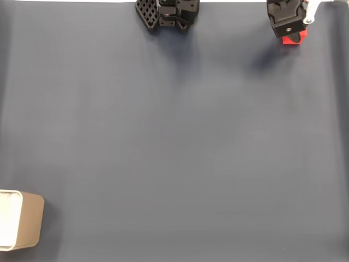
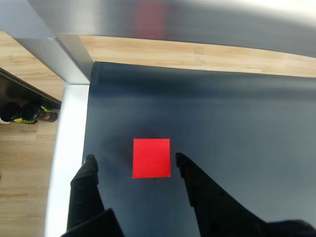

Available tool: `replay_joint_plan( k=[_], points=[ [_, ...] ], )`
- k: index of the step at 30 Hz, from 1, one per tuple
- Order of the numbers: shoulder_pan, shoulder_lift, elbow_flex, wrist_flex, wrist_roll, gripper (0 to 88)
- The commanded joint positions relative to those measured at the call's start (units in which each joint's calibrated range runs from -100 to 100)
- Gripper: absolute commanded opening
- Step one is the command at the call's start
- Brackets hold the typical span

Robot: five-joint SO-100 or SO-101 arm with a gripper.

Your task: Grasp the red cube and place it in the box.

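Your black two-finger gripper (image 2: 134, 162) hangs open astride the small bright red cube (image 2: 151, 158) on the dark mat (image 1: 174, 136); grasp pending; the tan, white-lined box (image 1: 24, 226) waits well apart, empty as far as shown.

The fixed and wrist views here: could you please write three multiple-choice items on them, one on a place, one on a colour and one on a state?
1. In the fixed view, where is the box?
A. bottom-left corner
B. top-right corner
C. centre of the mat

2. What colour is the cube?
A. blue
B. red
C. green

3. In the wrist view, how does the gripper stand?
A. shut on the cube
B. open, a finger either side of the cube
C. open over the box

Answers: 1 A, its tan wall sits at the lower left edge. 2 B, its top face is bright red. 3 B, dark mat shows between each fingertip and the cube.
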Motion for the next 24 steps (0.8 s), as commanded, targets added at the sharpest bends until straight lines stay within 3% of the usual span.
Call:
replay_joint_plan(
  k=[1,24],
  points=[
    [-0.9,0.3,-0.5,-1.4,-0.7,37.0],
    [-1.9,3.0,-1.9,-3.0,-1.5,37.9]
  ],
)
